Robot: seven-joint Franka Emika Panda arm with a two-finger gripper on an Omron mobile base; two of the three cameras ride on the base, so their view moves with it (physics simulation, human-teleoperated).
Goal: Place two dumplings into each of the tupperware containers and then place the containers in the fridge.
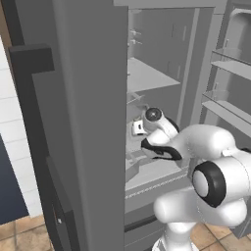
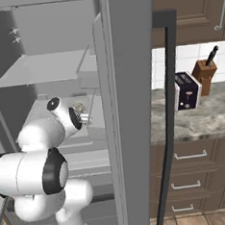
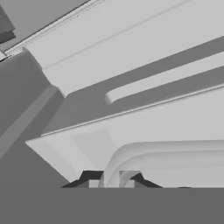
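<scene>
Hand view: claw [image 3: 112, 183] pinched on a tupperware container's [image 3: 175, 151] pale rim; fridge [image 3: 131, 39] shelves beyond.

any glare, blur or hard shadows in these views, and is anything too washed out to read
Left base view: flat, even light, no glare; the fridge door nearest the camera is one plain grey slab with soft edges. Right base view: sharper; the toaster and knife block read clearly, with little shadow on the counter. Hand view: grey on grey, pale shelves barely separate, the fingers dark and low.

The arm [image 2: 45, 154] reaches into the open fridge [image 2: 131, 84]; a toaster [image 2: 187, 91] stands on the counter [image 2: 202, 118].
</scene>
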